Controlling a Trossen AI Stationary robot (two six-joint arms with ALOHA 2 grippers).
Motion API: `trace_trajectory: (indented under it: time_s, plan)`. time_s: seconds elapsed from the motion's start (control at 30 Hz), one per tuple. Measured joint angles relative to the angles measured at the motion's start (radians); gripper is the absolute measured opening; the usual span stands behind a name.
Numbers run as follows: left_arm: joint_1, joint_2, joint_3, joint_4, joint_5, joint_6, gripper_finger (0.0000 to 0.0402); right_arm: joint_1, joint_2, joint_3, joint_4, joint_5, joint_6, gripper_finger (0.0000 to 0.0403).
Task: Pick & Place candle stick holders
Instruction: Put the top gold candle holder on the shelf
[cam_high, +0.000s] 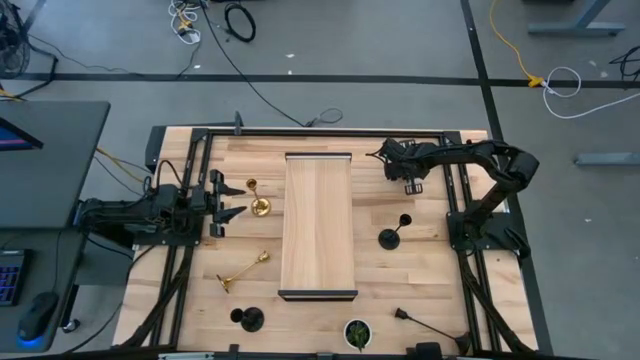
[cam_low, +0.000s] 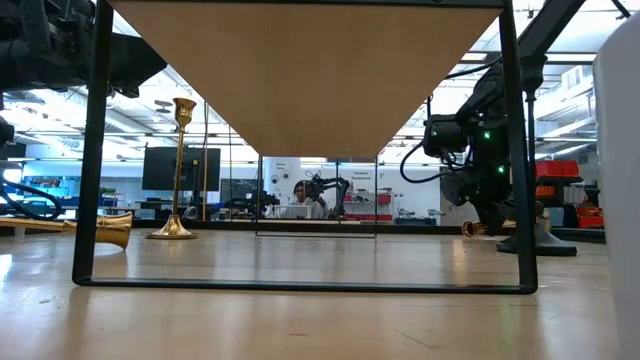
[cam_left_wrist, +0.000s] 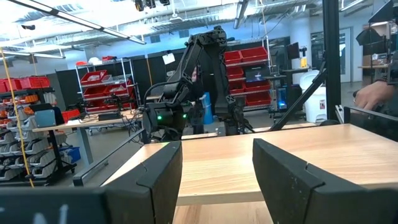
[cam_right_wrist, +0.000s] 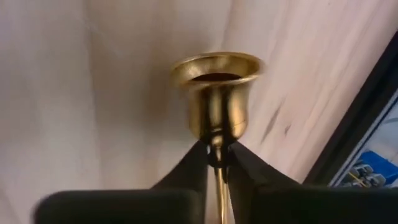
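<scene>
My right gripper (cam_high: 386, 156) is at the table's far right, beside the raised wooden platform (cam_high: 318, 225), and is shut on a gold candle stick holder (cam_right_wrist: 217, 93). My left gripper (cam_high: 232, 200) is open and empty at the left, its fingers pointing toward an upright gold holder (cam_high: 258, 204) without touching it. Another gold holder (cam_high: 243, 270) lies on its side nearer the front. One black holder (cam_high: 391, 236) stands right of the platform, one (cam_high: 248, 319) stands at the front left, and one (cam_high: 420, 322) lies at the front right. My right gripper pinches the gold holder's thin stem (cam_right_wrist: 216, 148), just below the cup, between its two fingertips (cam_right_wrist: 194, 163). The holder lies along the fingers, its cup (cam_right_wrist: 216, 78) pointing away past the fingertips over the table. The gripper hides the lower stem and base.
A round white pot with a green plant (cam_high: 357, 333) sits at the front edge. Black frame rails (cam_high: 455, 250) run along the table's sides and far edge. The platform stands on thin black legs (cam_low: 98, 150). A person's hand (cam_left_wrist: 376, 94) shows beyond the table.
</scene>
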Motion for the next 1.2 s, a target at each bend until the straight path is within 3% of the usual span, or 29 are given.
trace_trajectory:
  time_s: [0.57,1.03,1.2]
  plan:
    - [0.0,0.0,0.0,0.001,0.003,0.0,0.0197,0.0,0.0,0.003,-0.053,0.014,0.148,0.0018]
    - [0.0,0.0,0.0,0.001,0.003,-0.001,0.0197,0.061,-0.063,0.147,-0.123,-0.204,0.298,0.0018]
    - [0.0,0.0,0.0,0.001,0.003,-0.001,0.0197,0.117,-0.152,0.192,-0.126,-0.206,0.344,0.0018]
